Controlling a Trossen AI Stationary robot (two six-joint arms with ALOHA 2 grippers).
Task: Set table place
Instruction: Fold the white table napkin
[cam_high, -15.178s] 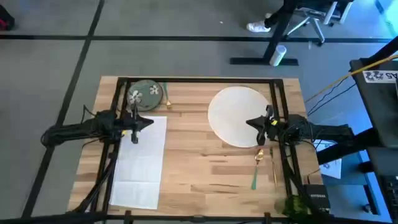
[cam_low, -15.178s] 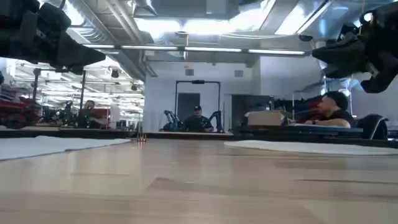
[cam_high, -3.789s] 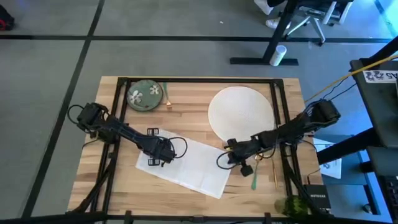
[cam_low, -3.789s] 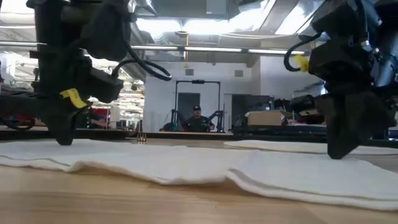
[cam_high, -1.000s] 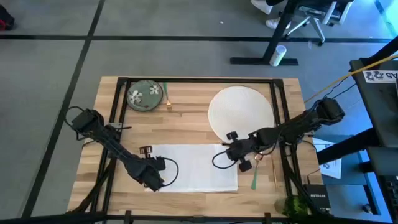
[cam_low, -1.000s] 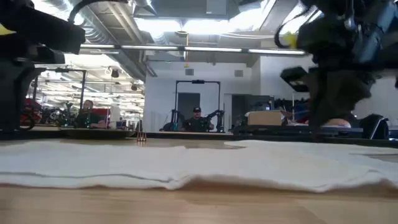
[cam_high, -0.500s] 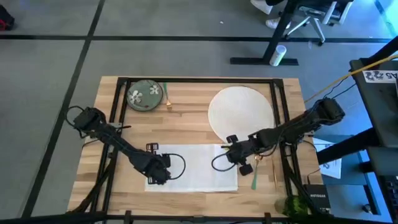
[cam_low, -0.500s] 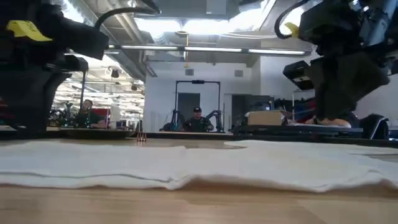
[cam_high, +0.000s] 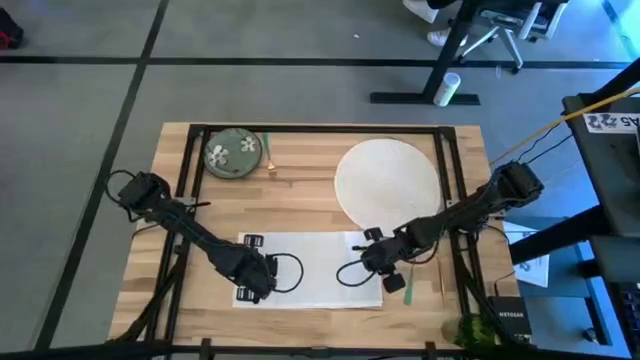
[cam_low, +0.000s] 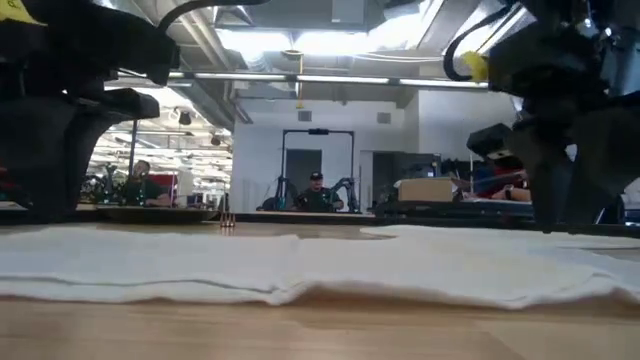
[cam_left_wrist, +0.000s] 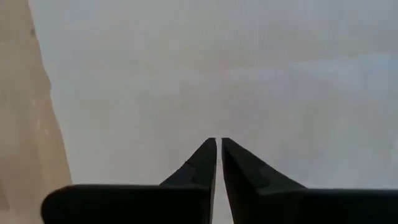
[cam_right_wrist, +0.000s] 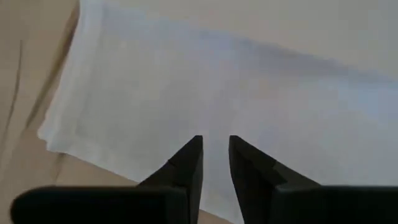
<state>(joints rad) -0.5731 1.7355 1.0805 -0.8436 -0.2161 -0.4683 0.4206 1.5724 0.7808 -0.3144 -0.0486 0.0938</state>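
The flat white cloth napkin (cam_high: 305, 268) lies on the light wooden surface (cam_high: 310, 205), just beside the large round white placemat (cam_high: 387, 185); the left pincer (cam_high: 252, 283) hovers nearly closed over its far end, the right pincer (cam_high: 378, 262) slightly parted over its near end; a low drag could rumple it against the placemat.

The table (cam_high: 310, 205) is a light wooden top with black frame bars along its edges; a white napkin (cam_high: 315, 270) lies flat near the front edge; a large white placemat (cam_high: 385, 180) sits toward the back right; a small green flowered dish (cam_high: 232, 153) rests at the back left corner; green-handled cutlery (cam_high: 408, 290) lies just right of the napkin.
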